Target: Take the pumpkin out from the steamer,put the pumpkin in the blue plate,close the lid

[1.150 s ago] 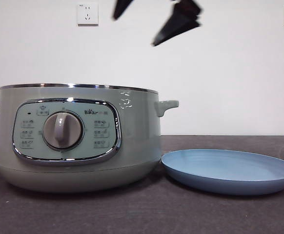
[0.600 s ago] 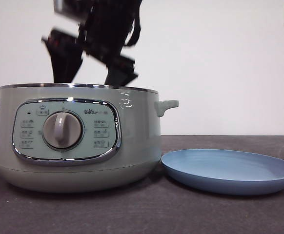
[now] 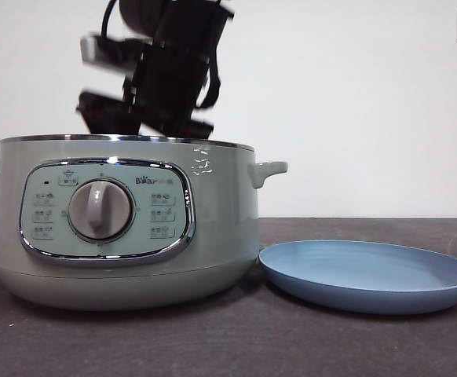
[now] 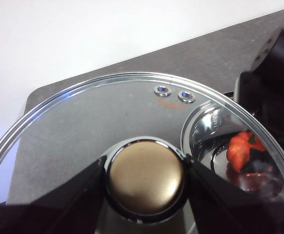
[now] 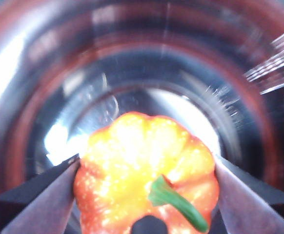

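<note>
Dark table (image 3: 236, 345) under the steamer (image 3: 126, 228); inside it, my right end effector (image 5: 147, 195) straddles the pumpkin (image 5: 147, 180), jaws touching its ribbed flanks, grip unconfirmed. It looks light, hard, slippery. Left end effector (image 4: 144, 178) clamps the lid (image 4: 83, 122) knob.

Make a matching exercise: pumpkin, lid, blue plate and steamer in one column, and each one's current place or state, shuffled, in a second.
Things:
1. pumpkin
2. lid
3. blue plate
4. steamer

States:
A. empty, on the table beside the pot
B. open-topped, an arm reaching into it
C. held by its knob in the left gripper
D. between the right gripper jaws, inside the pot

Pairs: 1-D, 2-C, 3-A, 4-B
</note>
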